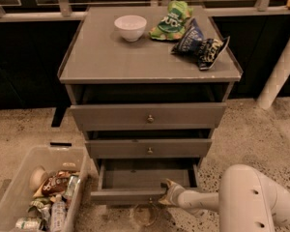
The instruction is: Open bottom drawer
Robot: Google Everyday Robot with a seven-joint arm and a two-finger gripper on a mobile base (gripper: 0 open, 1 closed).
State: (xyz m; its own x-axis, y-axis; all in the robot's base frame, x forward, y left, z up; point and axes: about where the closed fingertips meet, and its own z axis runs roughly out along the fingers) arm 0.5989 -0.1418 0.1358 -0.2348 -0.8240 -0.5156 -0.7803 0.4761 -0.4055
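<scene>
The bottom drawer (128,194) of the grey cabinet stands pulled out, and its plain grey tray (145,178) shows inside. Its small knob (150,201) sits at the lower edge of the front. My gripper (167,193) is at the right end of the drawer front, touching the front panel's top edge. The white arm (241,199) reaches in from the lower right.
Above are the middle drawer (147,149) and top drawer (147,116), both slightly out. A white bowl (130,27) and chip bags (200,42) lie on the cabinet top. A clear bin (36,192) of snacks stands on the floor at the left. A white post (280,71) rises at the right.
</scene>
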